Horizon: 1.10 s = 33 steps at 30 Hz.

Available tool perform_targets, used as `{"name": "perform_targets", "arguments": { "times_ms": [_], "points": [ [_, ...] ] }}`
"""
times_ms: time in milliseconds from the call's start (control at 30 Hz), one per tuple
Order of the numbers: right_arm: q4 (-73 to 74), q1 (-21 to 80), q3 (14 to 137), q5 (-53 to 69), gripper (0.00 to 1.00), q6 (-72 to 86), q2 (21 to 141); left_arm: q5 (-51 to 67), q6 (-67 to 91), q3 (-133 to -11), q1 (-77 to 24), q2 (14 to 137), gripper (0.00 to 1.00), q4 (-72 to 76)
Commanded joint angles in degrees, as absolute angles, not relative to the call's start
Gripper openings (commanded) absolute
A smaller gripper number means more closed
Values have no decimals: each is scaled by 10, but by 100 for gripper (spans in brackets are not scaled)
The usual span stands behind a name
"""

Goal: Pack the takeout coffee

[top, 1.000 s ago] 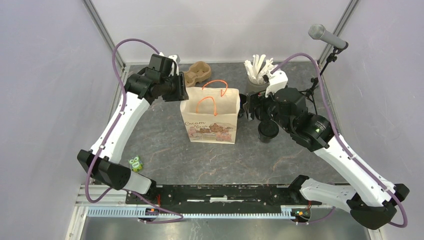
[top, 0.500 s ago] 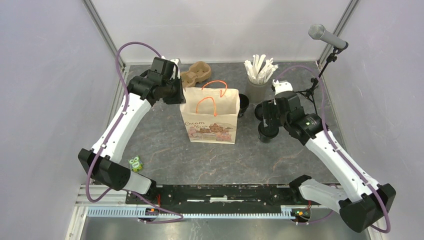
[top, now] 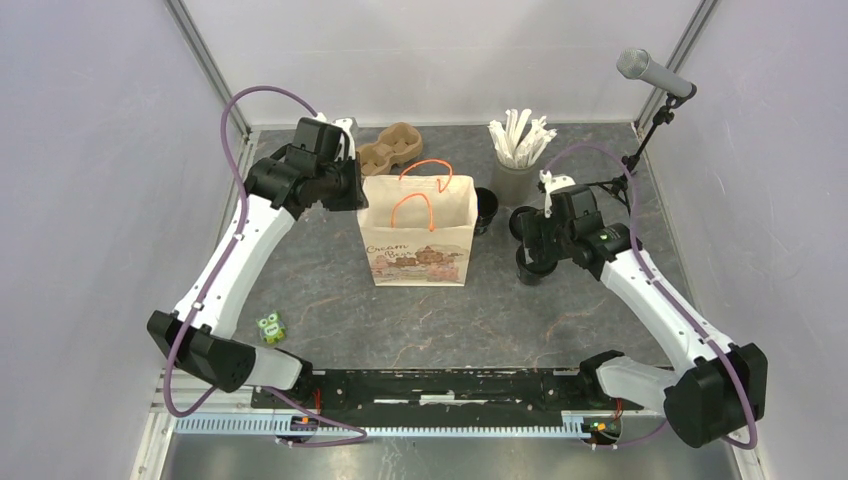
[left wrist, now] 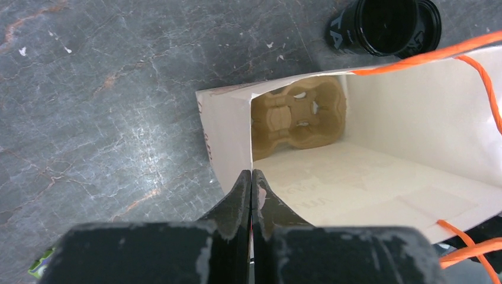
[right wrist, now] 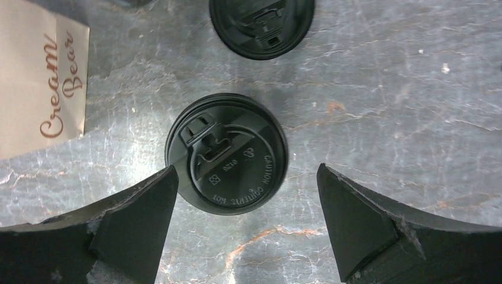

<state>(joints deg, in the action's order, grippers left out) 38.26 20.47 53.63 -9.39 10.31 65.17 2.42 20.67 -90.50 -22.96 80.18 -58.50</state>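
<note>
Right of centre in the overhead view, the coffee (top: 535, 262) stands near the bag (top: 418, 232), not touching it. Over it the right claw (right wrist: 247, 171) hangs spread wide, bare table (right wrist: 385, 106) showing on both sides. At the bag's upper-left rim the left claw (left wrist: 251, 183) is pinched tight on that edge.

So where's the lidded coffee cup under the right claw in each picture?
Top external: coffee cup just right of the paper bag.
Left wrist: not in it; only a lidless cup.
Right wrist: centre, within the open right claw.
Shared landmark: the paper bag.
</note>
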Motion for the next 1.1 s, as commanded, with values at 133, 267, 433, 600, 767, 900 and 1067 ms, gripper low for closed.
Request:
{"name": "perform_targets", "arguments": {
  "times_ms": [133,267,433,600,767,900,1067],
  "points": [
    [362,203,534,-29,97,56,680,69,196,-879,-229,757,4,-589],
    [352,203,525,-54,98,40,679,64,194,-874,-229,755,9,-590],
    [346,203,525,-45,97,37,686,61,198,-878,-229,755,23,-590],
    [339,203,511,-33,96,40,686,55,199,-878,-229,754,31,-593],
    [334,203,500,-31,96,39,691,54,201,-880,-229,754,34,-592],
    [337,203,502,-36,97,47,690,51,200,-880,-229,753,35,-593],
    [351,203,526,-40,95,50,681,49,200,-881,-229,751,35,-593]
  ]
}}
